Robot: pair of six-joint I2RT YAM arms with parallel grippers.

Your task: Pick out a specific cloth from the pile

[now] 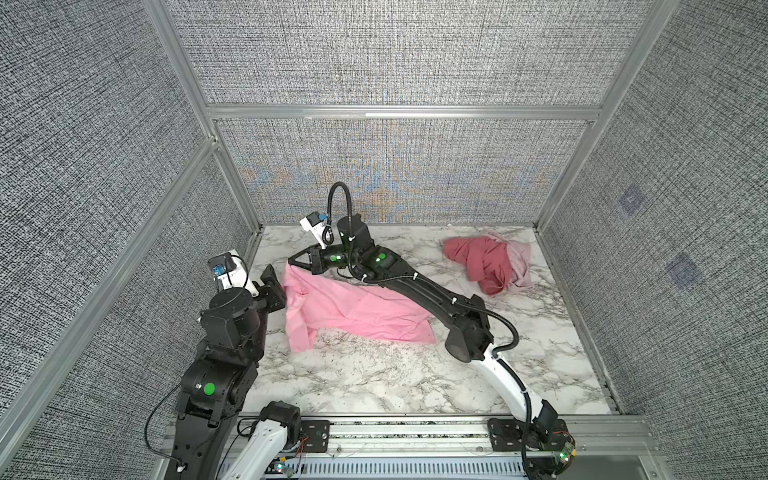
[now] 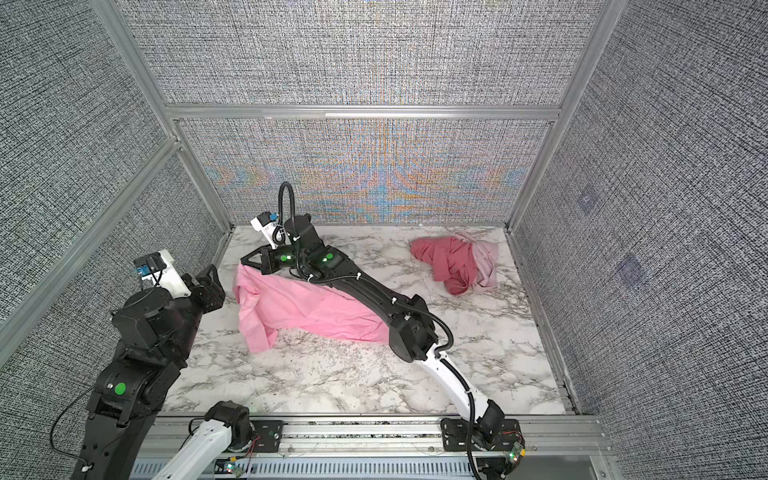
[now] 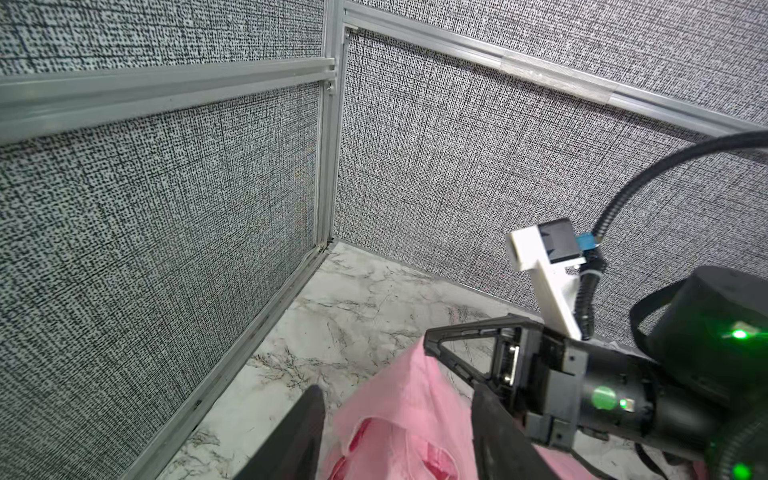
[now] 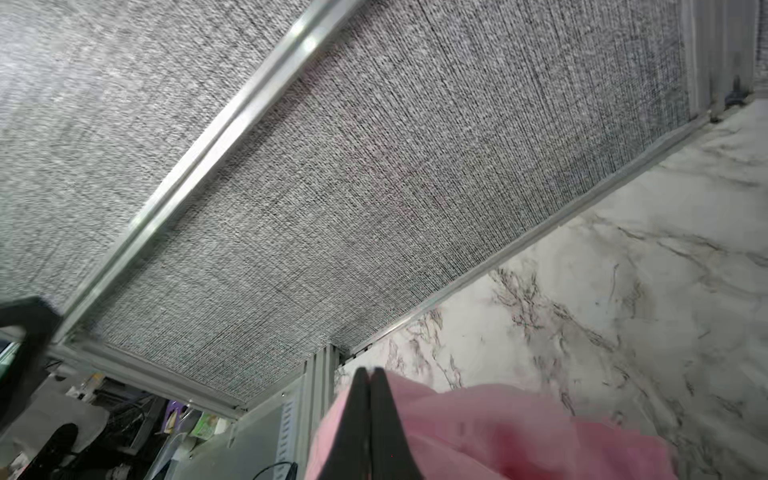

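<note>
Pink fabric fills the left half of the marble table (image 1: 374,374) in both top views. That is the cloth (image 1: 357,311), lying spread out and well apart from the pile (image 1: 490,262) at the far right. The right gripper (image 1: 291,262) reaches across to the cloth's far-left corner, and the left gripper (image 1: 272,286) sits just beside its left edge. From up here I cannot tell how much fabric is in the bite. These views alone show the right arm (image 1: 419,295) lying over the cloth's right part, so I judge a lift could drag or snag the fabric there.

The left wrist view adds detail. My left fingers (image 3: 307,432) stand spread with the cloth showing between them, clamped on nothing. The right gripper's tip holds the corner up in a small peak. The bite looks thin to me, and a quick pull could let it slip. The two grippers are also near each other, so closing in carelessly risks a knock.

The right wrist view confirms the right jaws are pressed together on pink fabric. It shows nothing of the pile or of the arm over the cloth.
</note>
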